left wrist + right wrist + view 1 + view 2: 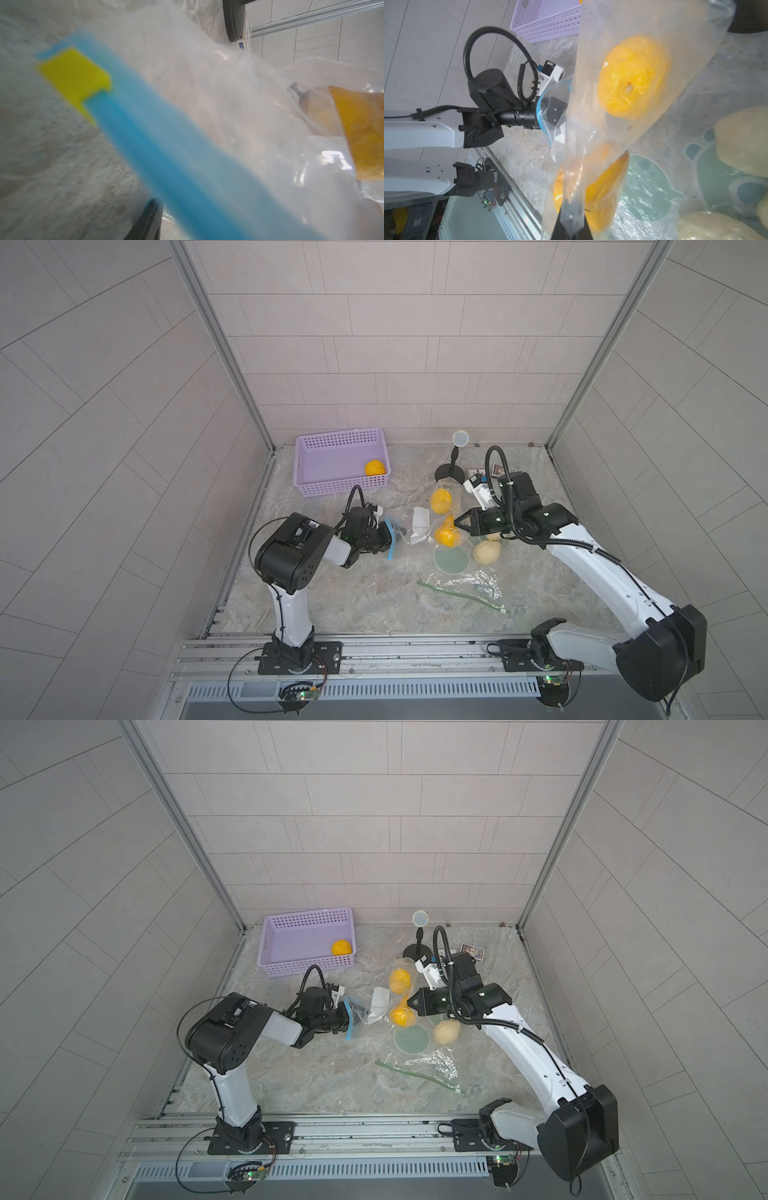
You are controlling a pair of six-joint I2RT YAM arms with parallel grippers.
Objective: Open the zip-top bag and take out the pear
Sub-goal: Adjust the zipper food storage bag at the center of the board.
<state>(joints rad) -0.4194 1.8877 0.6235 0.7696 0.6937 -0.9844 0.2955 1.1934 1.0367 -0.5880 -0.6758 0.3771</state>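
Note:
The clear zip-top bag is stretched between my two grippers at the middle of the table. Its blue zip strip carries a yellow slider. The yellow-orange pear sits inside the bag at its right end, beside a white folded piece. My left gripper is at the blue mouth, whose rim curves round it. Its fingers show through the plastic, and their grip is hidden. My right gripper is shut on the bag's film just by the pear.
The blue-zip bag also holds a round yellow fruit near a black stand. A green-zip bag with green printed shapes and beige fruits inside lies near. The purple basket at the back left holds an orange.

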